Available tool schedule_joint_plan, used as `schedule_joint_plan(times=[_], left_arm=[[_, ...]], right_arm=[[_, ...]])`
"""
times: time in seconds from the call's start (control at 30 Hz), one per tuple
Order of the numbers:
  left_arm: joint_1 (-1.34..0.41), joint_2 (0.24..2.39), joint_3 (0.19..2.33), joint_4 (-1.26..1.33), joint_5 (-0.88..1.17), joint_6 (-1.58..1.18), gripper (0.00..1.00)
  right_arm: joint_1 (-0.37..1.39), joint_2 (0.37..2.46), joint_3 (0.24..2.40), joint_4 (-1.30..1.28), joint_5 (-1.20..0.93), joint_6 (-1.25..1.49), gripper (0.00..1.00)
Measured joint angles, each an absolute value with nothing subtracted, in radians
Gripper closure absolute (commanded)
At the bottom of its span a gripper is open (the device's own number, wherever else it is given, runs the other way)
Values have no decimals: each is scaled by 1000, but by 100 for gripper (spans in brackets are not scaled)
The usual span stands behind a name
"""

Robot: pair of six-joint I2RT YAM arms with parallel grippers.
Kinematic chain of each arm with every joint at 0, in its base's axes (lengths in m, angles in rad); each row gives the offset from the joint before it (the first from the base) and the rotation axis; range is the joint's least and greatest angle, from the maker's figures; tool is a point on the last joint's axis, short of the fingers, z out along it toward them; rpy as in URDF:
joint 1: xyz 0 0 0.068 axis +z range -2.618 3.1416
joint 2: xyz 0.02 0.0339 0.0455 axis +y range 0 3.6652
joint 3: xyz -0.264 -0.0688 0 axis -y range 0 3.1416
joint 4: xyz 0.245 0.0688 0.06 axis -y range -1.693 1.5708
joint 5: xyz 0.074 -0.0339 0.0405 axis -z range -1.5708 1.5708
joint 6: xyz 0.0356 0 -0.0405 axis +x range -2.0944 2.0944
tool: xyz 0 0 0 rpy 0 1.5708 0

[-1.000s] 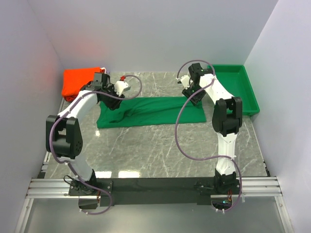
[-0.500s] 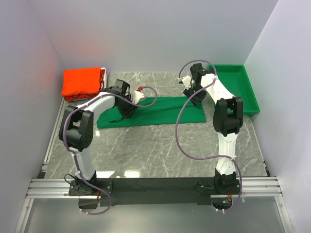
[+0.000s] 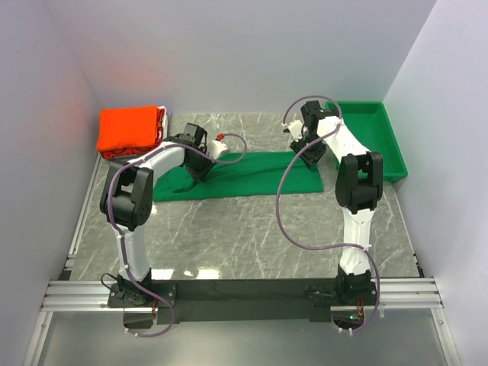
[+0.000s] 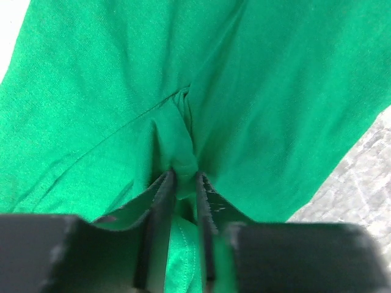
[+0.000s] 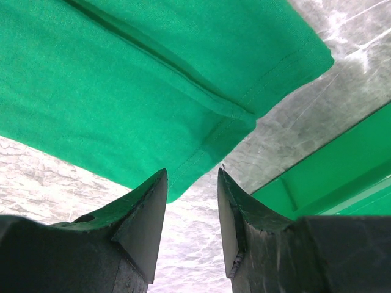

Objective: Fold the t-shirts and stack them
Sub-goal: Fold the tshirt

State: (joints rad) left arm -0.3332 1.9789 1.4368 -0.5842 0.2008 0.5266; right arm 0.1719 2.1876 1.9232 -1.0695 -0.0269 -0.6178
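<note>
Folding: my left pincer point(image 4: 182, 178) nips a pleat of the green shirt point(image 4: 275, 91); right pincer point(image 5: 192, 183) gapes over its hem point(image 5: 211, 141), must grip next.

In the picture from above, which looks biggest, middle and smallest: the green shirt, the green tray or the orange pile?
Biggest: green t-shirt, spread out.
Middle: green tray, not far behind.
Smallest: orange pile.
</note>
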Motion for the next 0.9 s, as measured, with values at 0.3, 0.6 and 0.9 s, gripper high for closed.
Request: schedule_joint_plan(times=[0.3,0.6,0.9], left_arm=[[-335,1978,1501,-648,260,535,99],[-362,1978,1592,-766,423,529,96],[-362,2033,1613,-774,505,461,57]], right_arm=[[170,2188,1923,-1069,-26,-618,55],[169,2188,1923,-1069,-26,-618,55],[170,2188,1923,-1072,-29,-617,55]])
